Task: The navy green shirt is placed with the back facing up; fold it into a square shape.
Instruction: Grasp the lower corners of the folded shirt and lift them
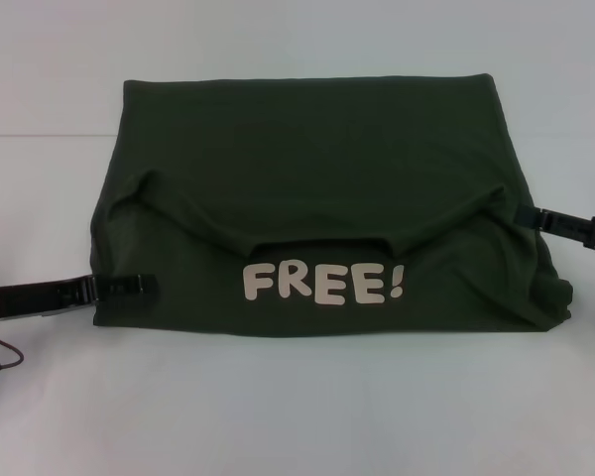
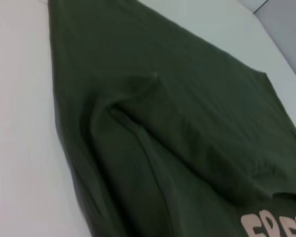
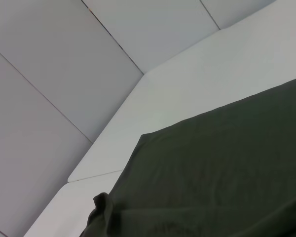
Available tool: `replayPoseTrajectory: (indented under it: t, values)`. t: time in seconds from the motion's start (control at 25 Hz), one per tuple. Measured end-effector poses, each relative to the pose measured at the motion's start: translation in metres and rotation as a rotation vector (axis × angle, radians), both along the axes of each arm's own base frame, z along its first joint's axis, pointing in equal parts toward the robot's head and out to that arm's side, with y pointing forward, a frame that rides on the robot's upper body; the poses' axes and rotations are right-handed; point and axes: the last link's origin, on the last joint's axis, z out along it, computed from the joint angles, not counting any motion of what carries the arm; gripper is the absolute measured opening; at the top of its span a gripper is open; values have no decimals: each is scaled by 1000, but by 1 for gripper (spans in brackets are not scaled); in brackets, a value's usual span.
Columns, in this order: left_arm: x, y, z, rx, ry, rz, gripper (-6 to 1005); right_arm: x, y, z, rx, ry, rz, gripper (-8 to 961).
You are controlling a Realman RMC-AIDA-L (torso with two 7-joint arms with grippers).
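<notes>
The dark olive-green, soft knit short-sleeved shirt [image 1: 317, 198] lies across the middle of the white desk [image 1: 297, 416], already doubled over — a flap with curved, rumpled edges lies over the near half, above a cream "FREE!" print [image 1: 322, 284] close to the near hem. The left gripper [image 1: 129, 287] sits at the near-left edge, touching the cloth; the right gripper [image 1: 535, 216] hovers over the right side a little farther back, its tip in view above the fabric. Whether either set of jaws is closed on cloth, I cannot tell. The far edge lies straight and flat. The outline looks wide rather than square — side folds seem left.
</notes>
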Motion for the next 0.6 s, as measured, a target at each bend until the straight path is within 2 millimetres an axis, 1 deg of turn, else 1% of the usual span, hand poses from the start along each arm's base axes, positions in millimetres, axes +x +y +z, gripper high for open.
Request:
replayPoseTrajectory:
  t: [0.44,0.6]
  values:
    - [0,-3,-4,-41,14,7,878,-1,0,-2,-10,-5,4,944]
    - [-3,-2,-4,-50,57,11,828,-1,1,-2,-10,-5,2,944]
